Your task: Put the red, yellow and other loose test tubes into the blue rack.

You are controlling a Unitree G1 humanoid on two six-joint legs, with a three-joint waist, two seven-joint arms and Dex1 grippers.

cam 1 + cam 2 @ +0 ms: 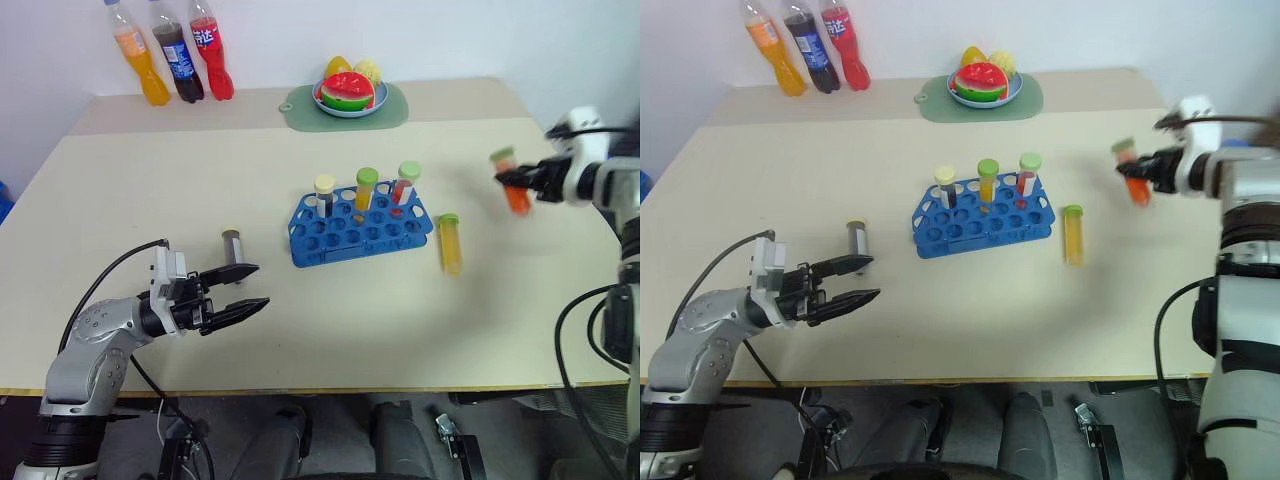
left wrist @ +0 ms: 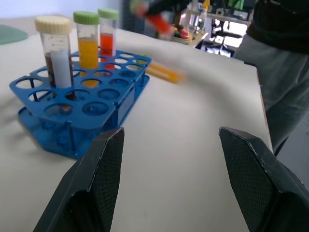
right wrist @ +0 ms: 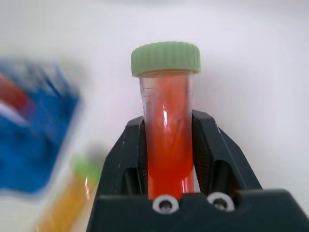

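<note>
Beige and wide, the bench [image 1: 250, 330] stands against a white wall, with three soda bottles and a green mat with a fruit plate at its far side.

Near the middle of the bench stands the bright blue plastic rack with rows of round holes [image 1: 360, 232]. Three capped tubes already stand upright in its far row, and most of the near holes are free.

At the right side, the right claw [image 1: 515, 180] is clenched on the clear tube of red-orange liquid with a green cap [image 1: 513, 187], gripping it around the middle, with the cap end free; the tube is lifted off the bench. From this claw the rack lies to the robot's left. As I judge, the tube's long axis is somewhat tilted and must be upright before it goes down into a hole.

Between the rack and this claw lies the yellow-orange tube with a green cap [image 1: 450, 243], flat on the bench just beside the rack's right end, cap pointing away from the robot.

The left claw [image 1: 240, 290] is released and empty, well apart from the rack. Just beside its far finger lies a small grey tube with a pale cap [image 1: 231, 245].
</note>
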